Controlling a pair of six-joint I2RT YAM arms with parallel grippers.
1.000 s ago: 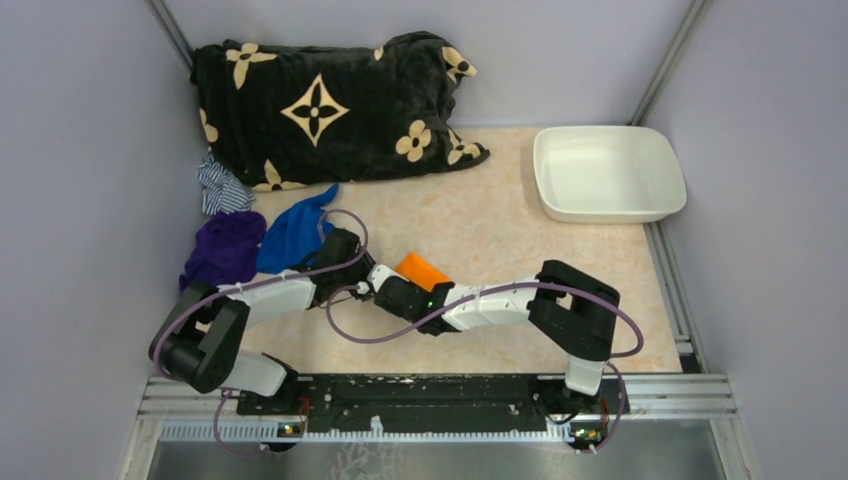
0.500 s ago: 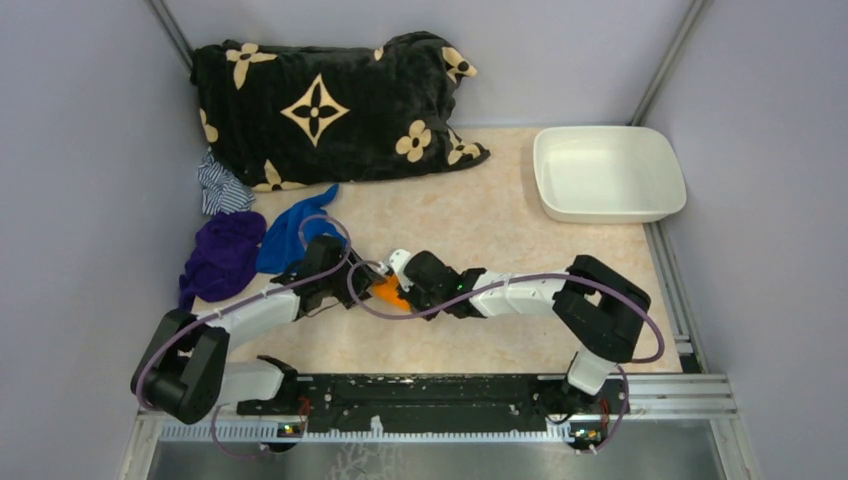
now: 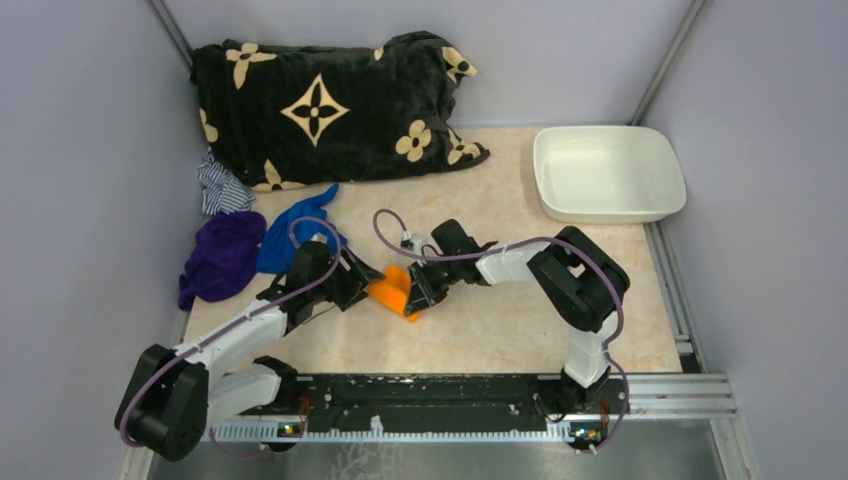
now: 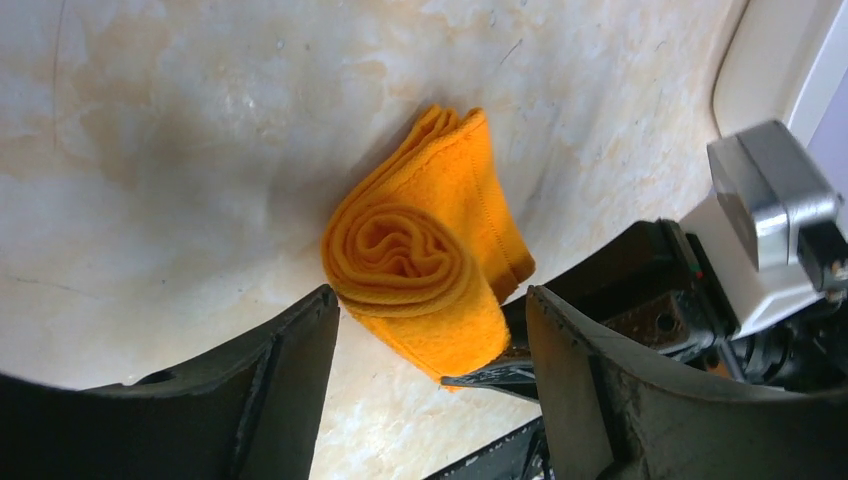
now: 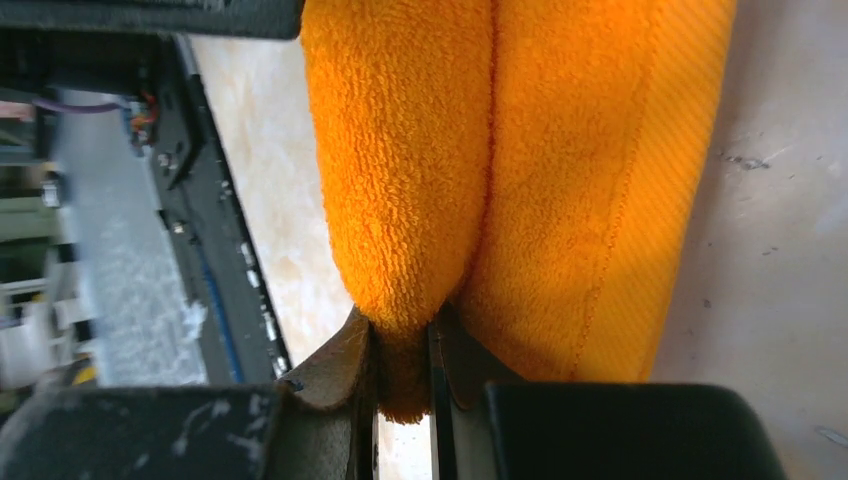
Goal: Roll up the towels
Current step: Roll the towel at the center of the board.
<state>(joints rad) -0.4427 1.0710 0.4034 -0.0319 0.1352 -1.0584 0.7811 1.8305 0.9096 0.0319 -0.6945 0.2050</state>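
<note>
Orange towel [image 3: 393, 290] sits coiled at desk [image 3: 520, 330] centre; blue towel [image 3: 290, 235] and purple towel [image 3: 222, 255] by the left edge lie unrolled. Left wrist: left end effector [image 4: 428, 305] gapes wide astride the coil. Right wrist: right end effector [image 5: 400, 340] pinches its fold.

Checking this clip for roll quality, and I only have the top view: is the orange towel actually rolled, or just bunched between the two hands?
Observer: Rolled. The left wrist view shows the towel end on, wound in a spiral.
Operator: Is the left hand gripping it?
Observer: No. The left hand is open, straddling the roll's end without clamping it.
Operator: And the right hand?
Observer: The right wrist view shows the right hand shut, pinching a thick fold of the towel.
</note>
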